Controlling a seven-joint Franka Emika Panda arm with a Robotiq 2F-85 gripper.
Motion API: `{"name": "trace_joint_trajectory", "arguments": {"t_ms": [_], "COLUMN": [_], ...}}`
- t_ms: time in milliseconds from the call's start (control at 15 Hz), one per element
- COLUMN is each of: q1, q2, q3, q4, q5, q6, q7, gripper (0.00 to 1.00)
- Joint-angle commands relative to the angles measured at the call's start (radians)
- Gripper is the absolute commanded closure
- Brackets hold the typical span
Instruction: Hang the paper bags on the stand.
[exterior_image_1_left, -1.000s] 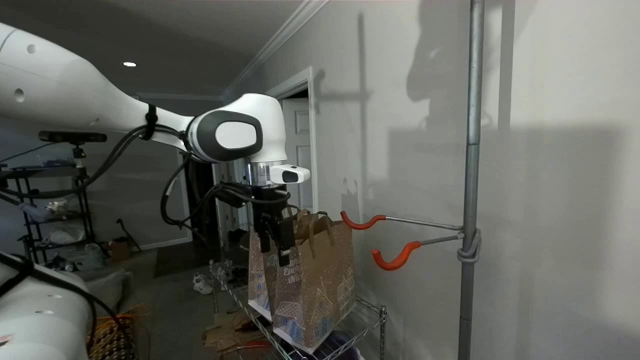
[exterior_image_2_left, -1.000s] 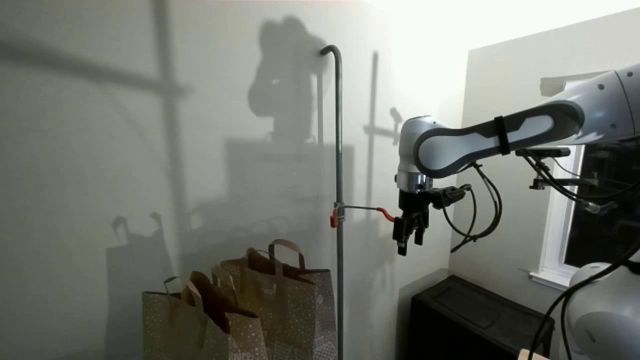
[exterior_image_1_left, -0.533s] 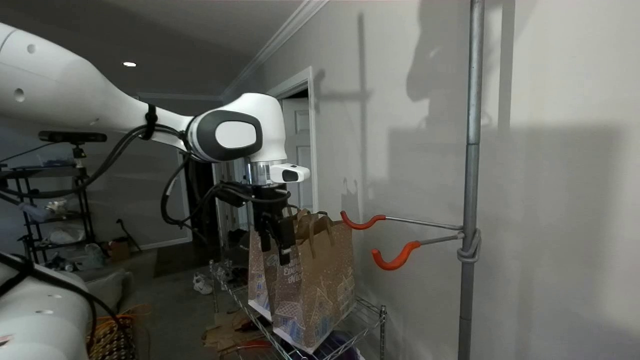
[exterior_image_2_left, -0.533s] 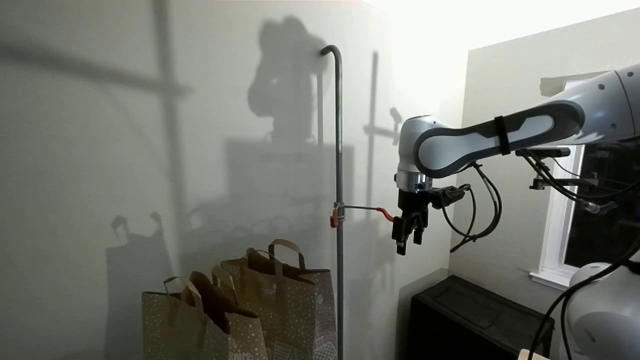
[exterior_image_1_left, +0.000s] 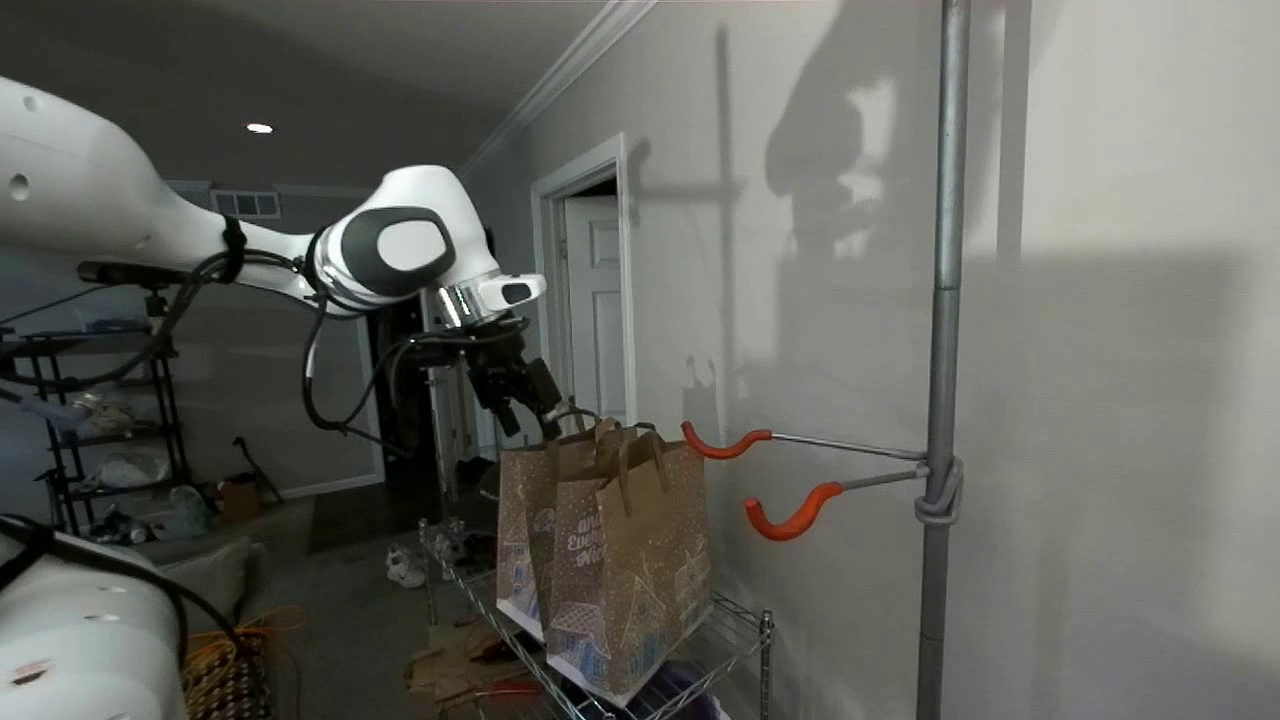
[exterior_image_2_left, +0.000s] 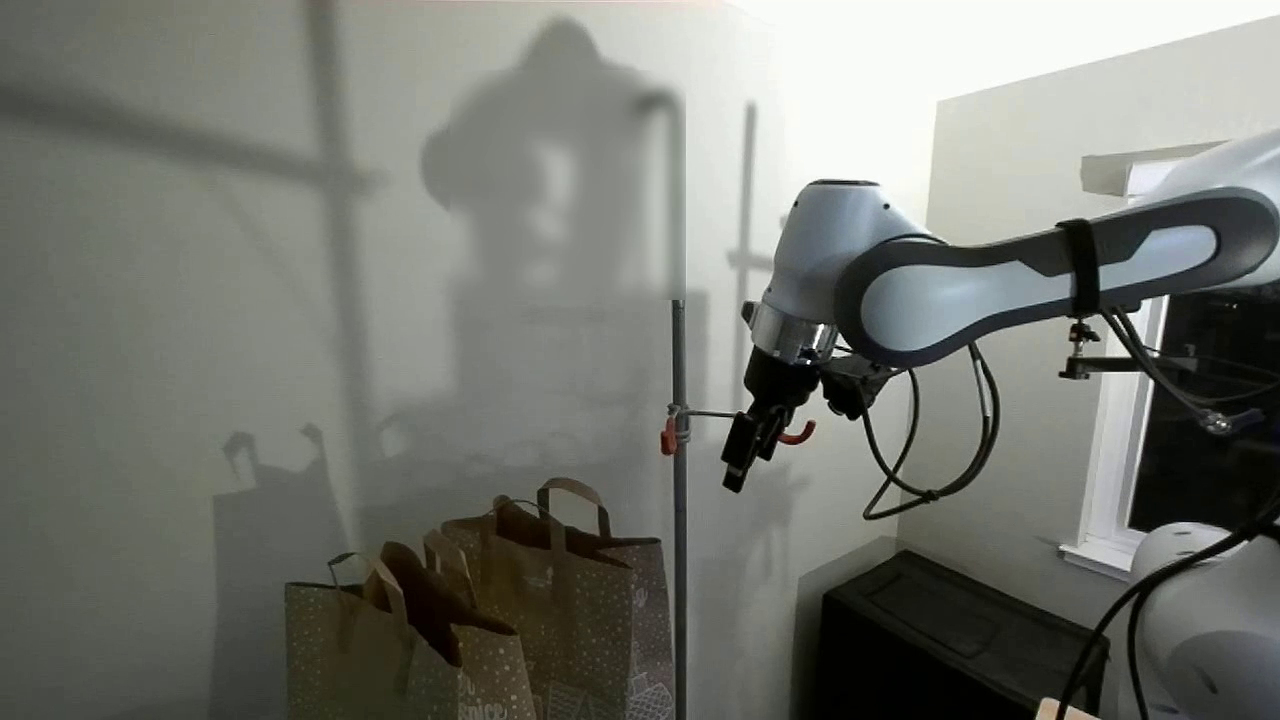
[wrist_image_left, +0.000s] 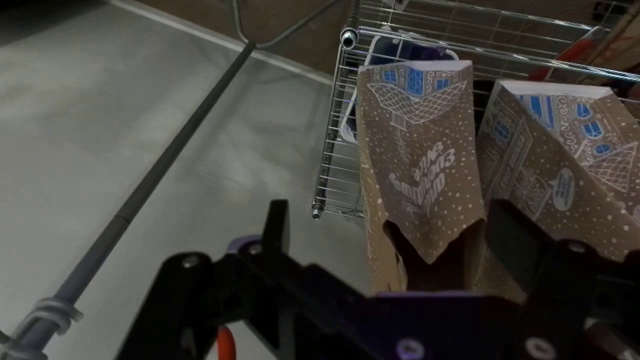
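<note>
Fingers: spread wide, nothing between them; the wrist view shows the mouth of a paper bag beyond the gap. Risk 1: closing on air, or on the bag's rim and crumpling it. Cause: the arm slants at its end, and the handles are thin and hard to pick out in the wrist view.

Hooks: both bare. In an exterior view the fingers hide part of one hook; clearance in depth uncertain. Risk 2: a bump swings it out of place, should the wire wrapping grip the stand loosely.

Paper bags: two visible, upright on the wire worktop, fingers apart from both; neither hung. Risk 3: lifting one drags or tips the other. Cause: they stand close together, and paper likely weighs little.

Change against the frame half a second back: the arm's end, vertical there, leans in both exterior views. Fingers sit higher, off the front bag's lettering, which they partly cover in that earlier frame. The hook's tip shows past the fingers; earlier it ends at them. Bags and stand: no shift noticed.
</note>
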Motion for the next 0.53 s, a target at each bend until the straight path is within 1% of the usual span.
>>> {"name": "trace_joint_trajectory", "arguments": {"t_ms": [0,200,467], "q1": [0.018,0.02,0.063], "q2": [0.056,0.184,0.344], "q3": [0.036,0.063,0.074], "q4": [0.042,0.157,0.285], "q5": [-0.002,-0.005,0.01], "q6": [0.059,0.088,0.099], "q7": [0.034,0.035,-0.008], "gripper": [0.0,0.0,0.0]}}
